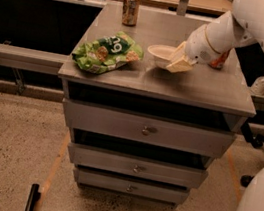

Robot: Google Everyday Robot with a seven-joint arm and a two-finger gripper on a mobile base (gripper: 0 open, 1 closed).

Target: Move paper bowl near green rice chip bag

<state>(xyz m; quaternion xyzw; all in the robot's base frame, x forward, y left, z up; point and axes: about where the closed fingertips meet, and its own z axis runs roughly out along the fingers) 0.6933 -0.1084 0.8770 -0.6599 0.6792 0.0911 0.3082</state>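
Clasping paper bowl, gripper near green rice chip bag

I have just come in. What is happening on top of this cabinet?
The robot's one arm reaches over the grey drawer cabinet. Its gripper grips the paper bowl at the bowl's right rim. The green rice chip bag lies left of the bowl in the view, with a small gap between them. A soda can stands at the back.
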